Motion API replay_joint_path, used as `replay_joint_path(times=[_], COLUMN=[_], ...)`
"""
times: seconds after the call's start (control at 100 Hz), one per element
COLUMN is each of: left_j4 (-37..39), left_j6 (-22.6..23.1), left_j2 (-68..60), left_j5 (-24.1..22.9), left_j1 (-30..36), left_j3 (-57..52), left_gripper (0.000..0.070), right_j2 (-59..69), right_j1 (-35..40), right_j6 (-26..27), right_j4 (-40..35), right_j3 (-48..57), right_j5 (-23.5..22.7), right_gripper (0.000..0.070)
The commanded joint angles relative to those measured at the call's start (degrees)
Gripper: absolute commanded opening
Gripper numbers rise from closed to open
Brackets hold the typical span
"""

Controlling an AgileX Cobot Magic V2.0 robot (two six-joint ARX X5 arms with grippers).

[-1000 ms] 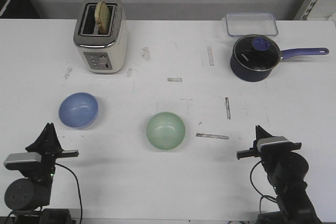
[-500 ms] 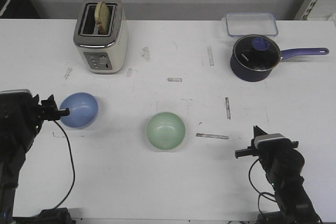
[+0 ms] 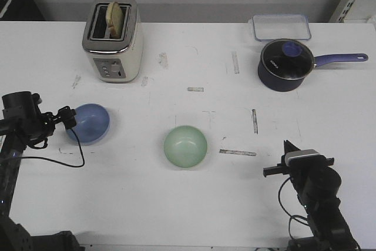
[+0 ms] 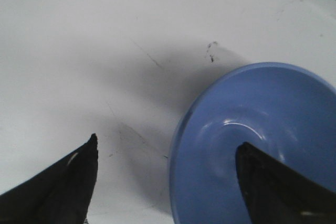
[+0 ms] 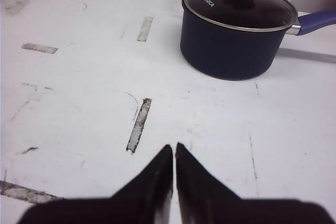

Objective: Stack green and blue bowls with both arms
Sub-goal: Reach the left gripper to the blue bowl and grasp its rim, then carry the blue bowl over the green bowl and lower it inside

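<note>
Left gripper (image 4: 168, 182) has swung in from near edge, jaws apart straddling the blue bowl (image 3: 88, 123) rim. Right gripper (image 5: 174, 156) parked, jaws together. Green bowl (image 3: 185, 146) untouched; grasp looks imminent.

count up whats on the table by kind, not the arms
Bowls: 2, a blue bowl and a green bowl
Toasters: 1, the toaster with bread in a slot
Saucepans: 1, the lidded saucepan
Clear containers: 1, the clear container
Total: 5
</note>
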State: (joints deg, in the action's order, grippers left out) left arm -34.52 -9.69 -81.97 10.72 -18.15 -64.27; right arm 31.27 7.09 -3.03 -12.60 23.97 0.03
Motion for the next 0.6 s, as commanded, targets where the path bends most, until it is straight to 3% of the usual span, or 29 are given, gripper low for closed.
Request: replay_joint_path(times=[0.0,0.21,0.26,0.36,0.42,0.48,0.59], left_j4=[0.09,0.02,0.07,0.44,0.33,0.39,0.46], left_j6=[-0.48,-0.42,-0.44,-0.42,-0.42,-0.42,-0.42], left_j2=[-3.10,-9.03,-9.25,-9.20,-9.11,-9.11,-8.94], left_j5=[1.55,2.78,2.78,2.75,2.78,2.78,2.82], left_j1=[-0.37,-0.35,-0.31,-0.33,-0.33,-0.33,-0.31], left_j3=[-0.92,-0.92,-0.92,-0.92,-0.92,-0.92,-0.94], left_gripper=[0.0498,0.0466,0.0396,0.0162,0.0062,0.0000,0.0000], right_j2=[0.31,0.31,0.31,0.31,0.31,0.31,0.33], right_j1=[0.07,0.07,0.04,0.07,0.07,0.07,0.07], right_j6=[0.17,-0.09,-0.17,-0.24,-0.24,-0.24,-0.24], right_j4=[0.61,0.61,0.61,0.61,0.61,0.61,0.61], right_j3=[0.46,0.46,0.46,0.46,0.46,0.46,0.46], right_j5=[-0.02,-0.02,0.00,0.00,0.00,0.00,0.00], right_gripper=[0.0000,0.0000,0.0000,0.0000,0.0000,0.0000,0.0000])
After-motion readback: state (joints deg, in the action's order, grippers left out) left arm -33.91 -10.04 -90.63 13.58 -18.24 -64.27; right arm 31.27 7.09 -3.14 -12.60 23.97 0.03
